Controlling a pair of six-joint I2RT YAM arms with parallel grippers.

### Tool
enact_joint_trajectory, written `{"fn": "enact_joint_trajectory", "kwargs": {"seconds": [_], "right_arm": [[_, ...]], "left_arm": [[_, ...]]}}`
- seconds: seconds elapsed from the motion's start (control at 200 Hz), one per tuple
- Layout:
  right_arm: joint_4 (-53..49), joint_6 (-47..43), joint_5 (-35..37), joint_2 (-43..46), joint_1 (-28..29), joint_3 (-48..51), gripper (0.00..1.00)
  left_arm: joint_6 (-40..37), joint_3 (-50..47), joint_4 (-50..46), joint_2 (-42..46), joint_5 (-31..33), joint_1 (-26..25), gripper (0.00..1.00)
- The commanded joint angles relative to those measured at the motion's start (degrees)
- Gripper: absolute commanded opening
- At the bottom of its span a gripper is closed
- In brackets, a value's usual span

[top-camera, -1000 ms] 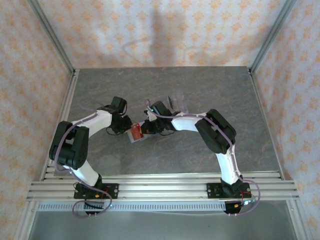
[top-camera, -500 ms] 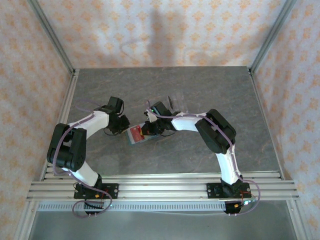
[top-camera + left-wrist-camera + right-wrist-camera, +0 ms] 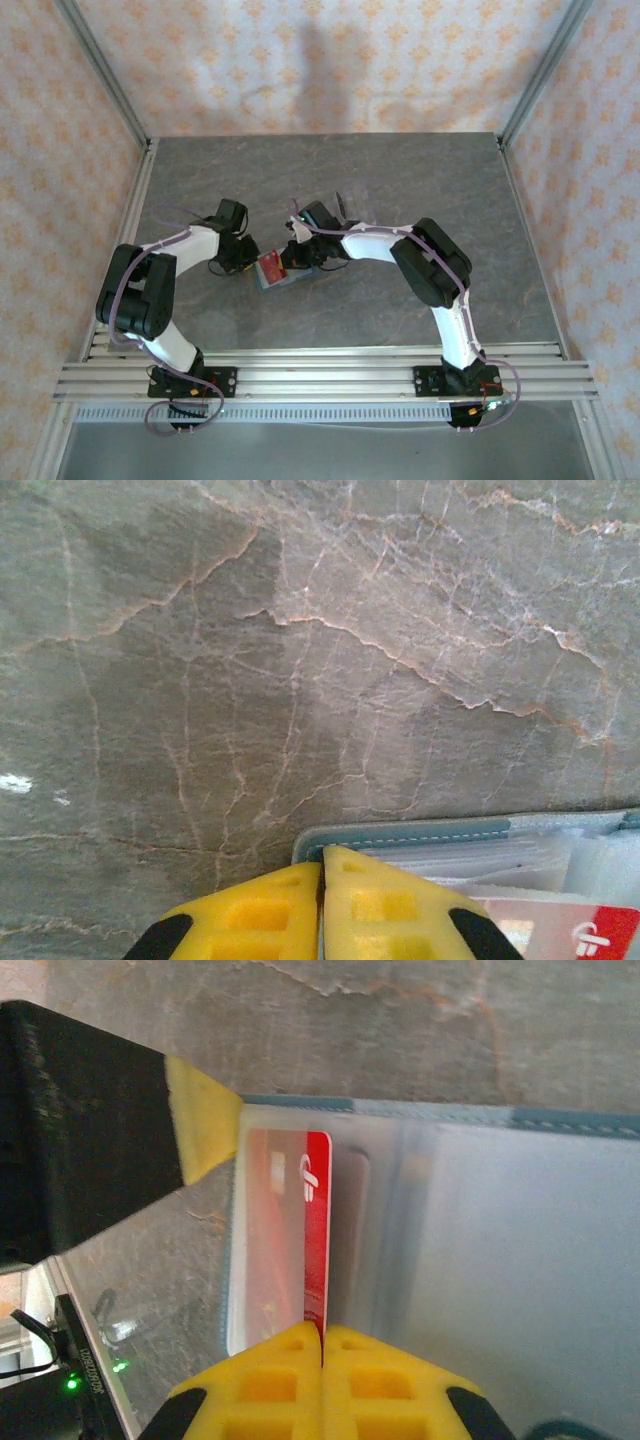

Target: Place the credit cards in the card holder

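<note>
One small dark teal fold-over card holder (image 3: pixel 288 280), open and flat on grey veined stone-look table (image 3: pixel 400 180), clear plastic sleeves facing up.

Left gripper (image 3: pixel 321 865): yellow fingers pressed together, pinching the holder's teal stitched edge, near its corner. From the right wrist camera, appears as a black finger with yellow pad (image 3: pixel 205 1125) touching the holder's corner, just beside the card. From overhead, sits at the holder's left end.

Right gripper (image 3: pixel 322 1338): yellow fingers pressed together, tips meeting the near edge of a thin red plastic credit card (image 3: pixel 317 1250) with white logo. Cannot tell whether the tips nip that edge or only butt against it. From overhead, sits at the holder's right side.

Red card: lies flat on the holder's page nearest the left gripper. Mostly paled under a translucent sleeve, one narrow strip bare and bright red.

Clear slotted plastic rack (image 3: pixel 345 208): stands behind the holder, apart from it, on the right arm's side.
</note>
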State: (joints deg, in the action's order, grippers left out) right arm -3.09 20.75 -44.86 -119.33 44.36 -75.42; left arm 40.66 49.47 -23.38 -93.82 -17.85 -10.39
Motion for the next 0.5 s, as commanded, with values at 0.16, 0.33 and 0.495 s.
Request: {"fn": "enact_joint_trajectory", "kwargs": {"seconds": [0.16,0.33,0.495], "right_arm": [[3.01,4.07,0.83,-1.08,1.58,0.93,0.0],[6.13,6.58,2.37,-0.78,2.4,2.8,0.0],[7.78,7.01,6.27,1.77,2.48,5.17,0.09]], "left_arm": [[2.2,-4.67,3.03,-2.75,0.74,-1.3,0.09],[2.84,-5.08,3.69,-2.76,0.8,-1.76,0.09],[2.85,-4.88,3.77,-2.78,0.77,-2.0,0.09]]}}
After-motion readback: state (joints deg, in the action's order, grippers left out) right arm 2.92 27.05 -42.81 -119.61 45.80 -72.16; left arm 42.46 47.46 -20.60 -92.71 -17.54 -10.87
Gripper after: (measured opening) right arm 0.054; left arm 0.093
